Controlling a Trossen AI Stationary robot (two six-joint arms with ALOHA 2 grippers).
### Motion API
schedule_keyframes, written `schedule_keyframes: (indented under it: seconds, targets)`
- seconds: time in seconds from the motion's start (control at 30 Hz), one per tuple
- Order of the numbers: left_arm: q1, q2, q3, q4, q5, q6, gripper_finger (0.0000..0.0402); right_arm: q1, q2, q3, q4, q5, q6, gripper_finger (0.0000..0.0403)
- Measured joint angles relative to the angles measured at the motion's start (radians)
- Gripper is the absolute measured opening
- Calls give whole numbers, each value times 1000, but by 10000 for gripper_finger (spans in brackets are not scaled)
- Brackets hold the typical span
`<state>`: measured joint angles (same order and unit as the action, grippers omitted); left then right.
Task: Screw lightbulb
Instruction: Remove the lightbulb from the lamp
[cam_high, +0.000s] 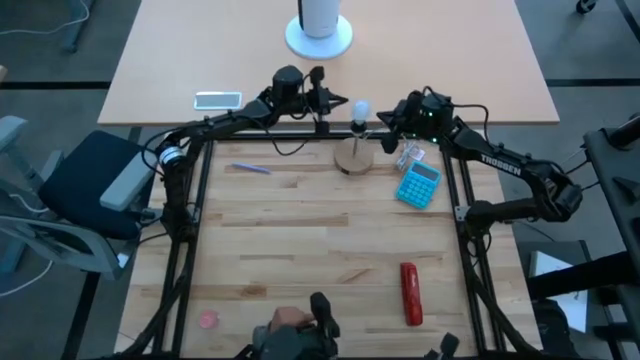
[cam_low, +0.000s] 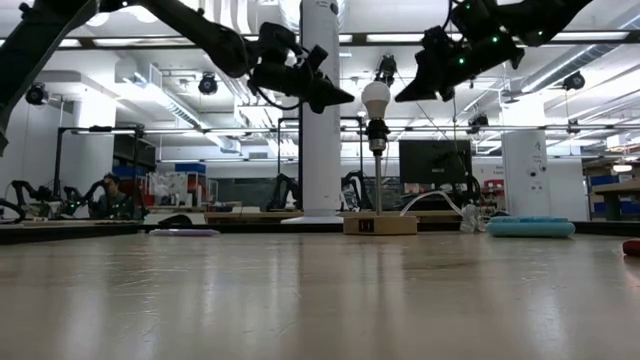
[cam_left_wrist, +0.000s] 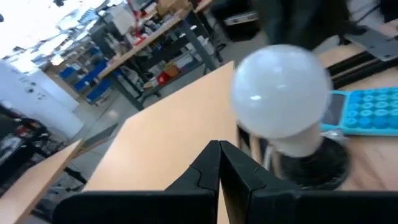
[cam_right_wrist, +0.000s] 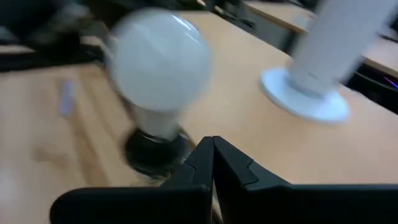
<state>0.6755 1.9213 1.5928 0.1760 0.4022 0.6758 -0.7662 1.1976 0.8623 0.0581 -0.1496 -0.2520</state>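
The tabletop (cam_high: 300, 230) carries a wooden disc (cam_high: 353, 160) with a socket post. The lightbulb (cam_high: 360, 108) sits upright in that socket. My left claw (cam_high: 335, 100) and right claw (cam_high: 392, 116) flank it, both closed, holding nothing. Risk: a closed claw nudging the bulb sideways could tip the stand.

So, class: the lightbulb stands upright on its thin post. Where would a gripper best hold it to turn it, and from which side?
Probably the round glass of the lightbulb, at its widest, coming in level from either flank. It stands upright in the dark socket on a thin post, so its sides are free. The shut left gripper and shut right gripper flank it, neither touching.
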Motion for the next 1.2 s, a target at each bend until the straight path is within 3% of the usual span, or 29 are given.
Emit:
schedule_keyframes:
  seconds: [0.13,0.53,0.77,1.07,1.2]
  targets:
    - [4,-3,0,21,0,0,0,2,0,0,43,-119,6,0]
    - [-25,25,0,70,54,-12,0,29,36,0,130,-174,16,0]
    - [-32,31,0,63,75,-6,0,29,60,0,161,-170,32,0]
    - [-36,5,2,-40,147,-5,0,9,56,1,156,-10,49,0]
    - [-37,-12,-2,-135,95,6,0,-1,59,-1,100,-8,50,0]
